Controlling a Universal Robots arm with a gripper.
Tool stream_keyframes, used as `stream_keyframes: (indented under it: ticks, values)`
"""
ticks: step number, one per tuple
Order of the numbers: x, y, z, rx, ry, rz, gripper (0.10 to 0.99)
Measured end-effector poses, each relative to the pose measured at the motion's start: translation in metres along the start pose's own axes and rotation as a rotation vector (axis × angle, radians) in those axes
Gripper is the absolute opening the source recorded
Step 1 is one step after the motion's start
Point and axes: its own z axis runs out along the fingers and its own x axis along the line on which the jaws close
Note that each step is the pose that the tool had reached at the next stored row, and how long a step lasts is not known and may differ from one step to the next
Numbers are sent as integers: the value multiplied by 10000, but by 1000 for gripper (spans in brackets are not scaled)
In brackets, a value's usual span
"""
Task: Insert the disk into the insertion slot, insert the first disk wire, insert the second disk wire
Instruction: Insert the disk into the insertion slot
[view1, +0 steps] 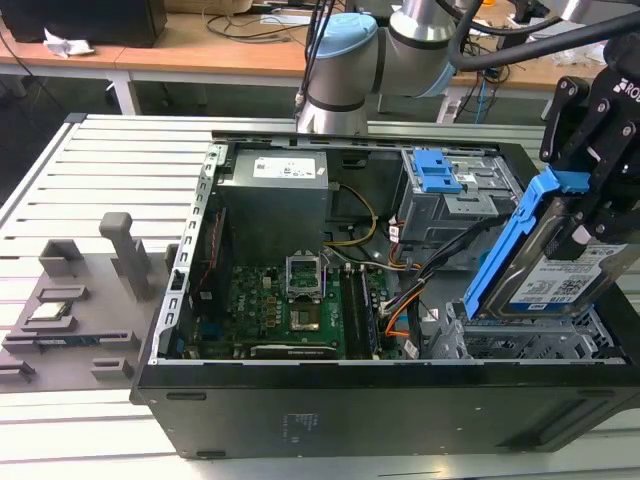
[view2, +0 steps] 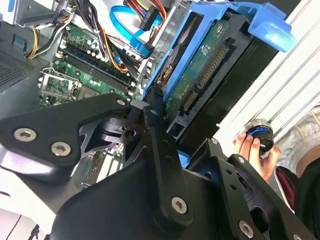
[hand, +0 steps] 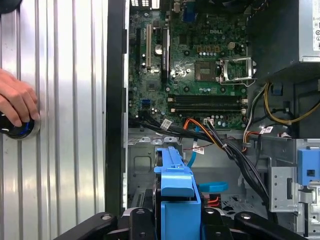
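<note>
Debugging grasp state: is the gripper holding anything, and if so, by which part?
Yes. The gripper holds the disk, clamped at its raised, tabbed end. The disk is tilted, with its lower end over the insertion slot.

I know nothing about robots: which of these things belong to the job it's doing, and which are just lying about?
In the job:
the gripper, shut on the disk
the insertion slot below it
the first disk wire
the second disk wire

Just there:
the grey cage with a blue latch
the power supply
the motherboard
the grey fixtures
</note>
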Motion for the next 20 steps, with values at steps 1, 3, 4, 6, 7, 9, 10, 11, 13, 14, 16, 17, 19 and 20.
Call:
stream_keyframes:
  ticks: [1, 3, 4, 6, 7, 9, 10, 11, 13, 14, 16, 17, 19, 20]
  values:
    - [-4, 1, 7, 0, -1, 2, 361]
    - [-23, 5, 27, 0, -3, 3, 361]
    - [-29, 6, 34, 0, -3, 2, 361]
    - [-33, 10, 54, 0, -5, 3, 361]
    - [-35, 16, 70, 0, -4, 4, 361]
    - [-36, 21, 90, 0, -2, 2, 361]
    - [-36, 22, 104, 0, 0, 0, 361]
    - [-36, 23, 115, 1, -1, 1, 361]
    - [-36, 24, 143, 0, -3, 2, 361]
    - [-36, 23, 159, 0, -3, 2, 361]
    - [-36, 21, 227, 0, -3, 2, 361]
    - [-36, 20, 245, -1, -2, 2, 361]
    - [-37, 18, 288, 0, -4, 2, 361]
    - [-37, 17, 328, 0, -3, 2, 361]
